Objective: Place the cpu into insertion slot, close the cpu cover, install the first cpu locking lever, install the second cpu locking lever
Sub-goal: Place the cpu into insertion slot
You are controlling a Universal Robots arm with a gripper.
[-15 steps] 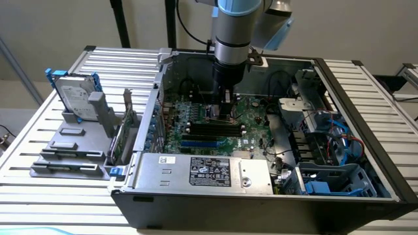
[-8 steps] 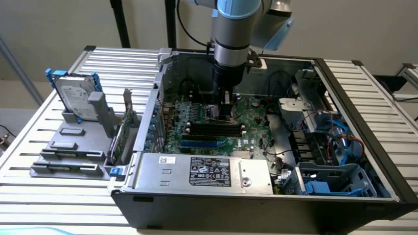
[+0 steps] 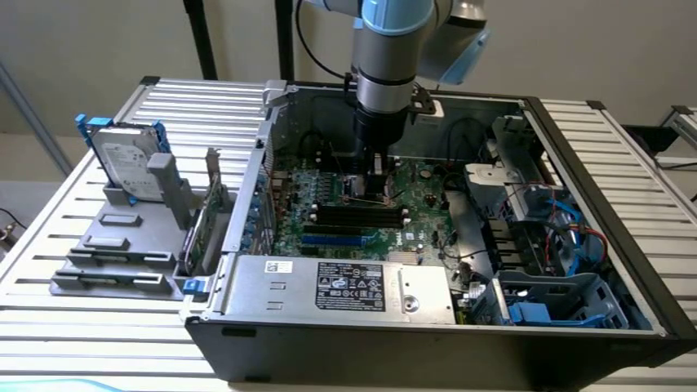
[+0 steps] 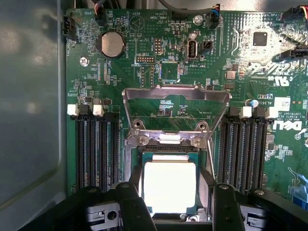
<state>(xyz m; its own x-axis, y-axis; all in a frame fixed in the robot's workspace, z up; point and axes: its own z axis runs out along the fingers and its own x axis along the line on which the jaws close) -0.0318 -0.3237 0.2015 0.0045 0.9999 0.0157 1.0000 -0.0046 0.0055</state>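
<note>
The cpu (image 4: pixel 169 185), a flat square chip with a bright silver top, lies at the insertion slot (image 4: pixel 163 149) on the green board (image 3: pixel 425 204). I cannot tell if it is fully seated. My gripper (image 4: pixel 171 173) straddles it, and its black fingers (image 4: pixel 135 178) stand open, clear of two opposite edges of the chip. The cpu cover (image 4: pixel 175 94), a thin silvery frame with a cut-out centre, stands swung up on its hinge just beyond the slot. In the exterior view the gripper (image 3: pixel 370 192) points straight down inside the computer case, low over the board.
Long black memory slots (image 4: pixel 94 149) (image 4: pixel 245 149) run on both sides of the socket. A coin battery (image 4: pixel 111 44) sits further up the board. The power supply (image 3: pixel 338 286) and a drive cage with blue cables (image 3: pixel 544 245) crowd the case. A hard drive (image 3: pixel 126 163) stands outside.
</note>
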